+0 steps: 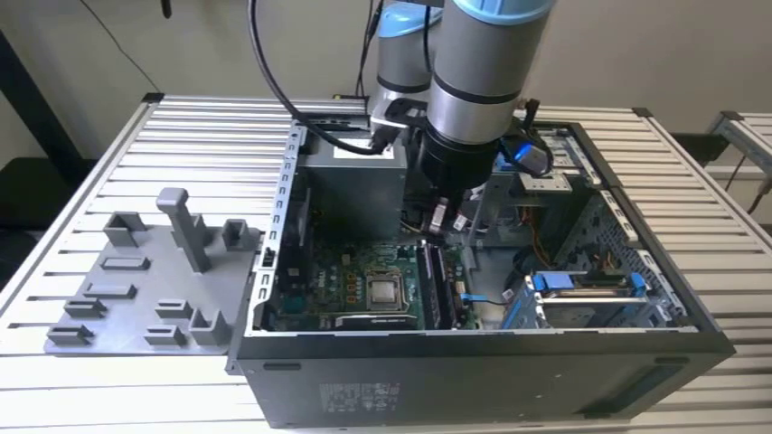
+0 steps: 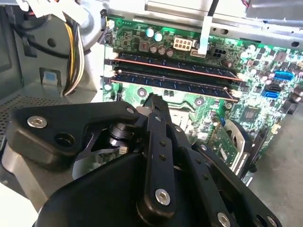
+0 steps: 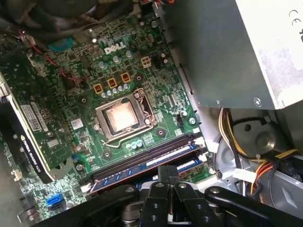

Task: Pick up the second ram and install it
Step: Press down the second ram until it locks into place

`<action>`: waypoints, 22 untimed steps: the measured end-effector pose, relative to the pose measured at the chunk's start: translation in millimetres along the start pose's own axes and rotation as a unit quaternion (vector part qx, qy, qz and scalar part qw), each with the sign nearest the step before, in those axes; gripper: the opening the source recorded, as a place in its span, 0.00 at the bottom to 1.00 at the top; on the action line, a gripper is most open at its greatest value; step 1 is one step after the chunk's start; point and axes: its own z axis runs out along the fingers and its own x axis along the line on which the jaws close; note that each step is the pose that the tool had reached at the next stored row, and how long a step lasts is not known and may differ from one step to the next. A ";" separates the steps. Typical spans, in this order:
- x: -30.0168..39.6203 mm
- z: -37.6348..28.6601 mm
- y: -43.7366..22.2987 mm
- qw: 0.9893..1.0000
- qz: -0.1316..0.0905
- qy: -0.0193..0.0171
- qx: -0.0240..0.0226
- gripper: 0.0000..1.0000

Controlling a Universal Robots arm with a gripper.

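Observation:
Two long ram sticks stand side by side in the slots of the green motherboard inside the open computer case. The second ram is the stick closer to my gripper, a dark blue-green board lying level in its slot. In the exterior view both sticks show as dark strips beside the processor socket. My gripper hangs just over one end of that stick, fingers pressed together with nothing between them. Whether the tips touch the stick I cannot tell.
The grey power supply box and bundled cables crowd one side of the gripper. A graphics card stands across the board. The drive cage fills the exterior view's right of the case. A grey holder tray lies outside on the slatted table.

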 end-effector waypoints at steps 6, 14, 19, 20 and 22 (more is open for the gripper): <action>0.0 0.0 0.0 1.000 -0.031 0.001 -0.002 0.11; 0.0 0.0 0.0 0.998 -0.065 0.001 -0.004 0.11; 0.0 0.0 0.0 0.997 -0.083 0.001 -0.005 0.11; 0.0 0.0 0.0 0.996 -0.087 0.002 -0.005 0.11; 0.0 0.0 0.0 0.996 -0.094 0.002 -0.005 0.11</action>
